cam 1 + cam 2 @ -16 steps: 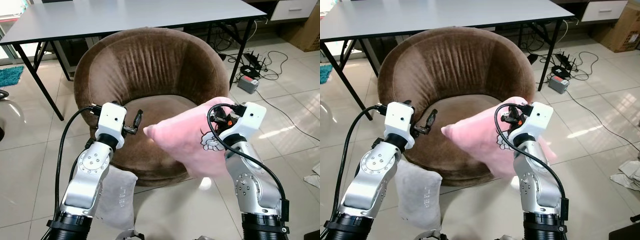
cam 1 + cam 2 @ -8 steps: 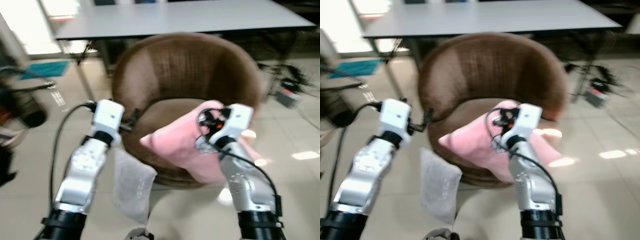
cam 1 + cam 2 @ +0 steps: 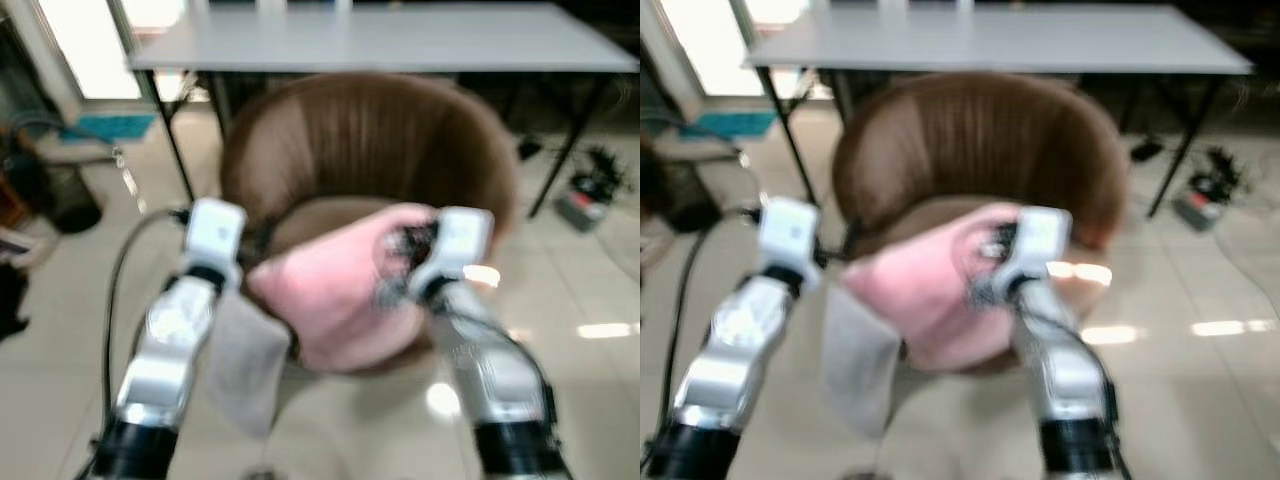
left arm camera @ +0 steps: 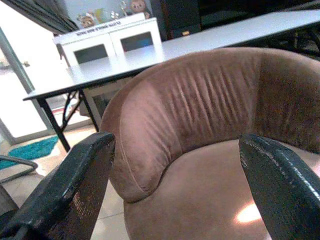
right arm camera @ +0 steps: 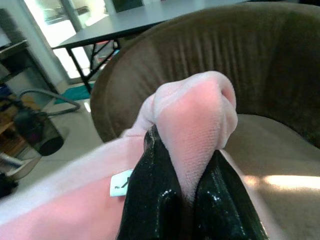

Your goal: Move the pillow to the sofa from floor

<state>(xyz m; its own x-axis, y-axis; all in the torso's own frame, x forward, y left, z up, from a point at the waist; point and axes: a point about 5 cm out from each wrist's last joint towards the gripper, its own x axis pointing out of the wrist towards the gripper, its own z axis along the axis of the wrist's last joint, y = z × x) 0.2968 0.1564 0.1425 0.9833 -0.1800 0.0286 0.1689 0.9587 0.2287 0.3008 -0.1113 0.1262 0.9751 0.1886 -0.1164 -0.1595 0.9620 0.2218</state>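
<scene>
1. Since half a second ago my head view has swung and stays blurred, so the whole scene sits differently in it; the soft pink velvet pillow (image 3: pixel 335 300) now lies further toward my left, its corner reaching in front of my left wrist.
2. My left tool (image 4: pixel 175 185) has its two black fingers (image 4: pixel 70 185) wide apart with nothing between them, held in front of the round brown velvet tub sofa (image 4: pixel 200 115).
3. A grey fabric cushion (image 3: pixel 245 360) leans against the sofa's front, below my left arm.
4. The pillow hangs over the sofa's front edge, long axis running left to right, one corner pointing to my left.
5. My right tool (image 5: pixel 187 200) is clamped together on a bunched fold of the pillow.
6. A long grey table (image 3: pixel 400 45) stands behind the sofa.
</scene>
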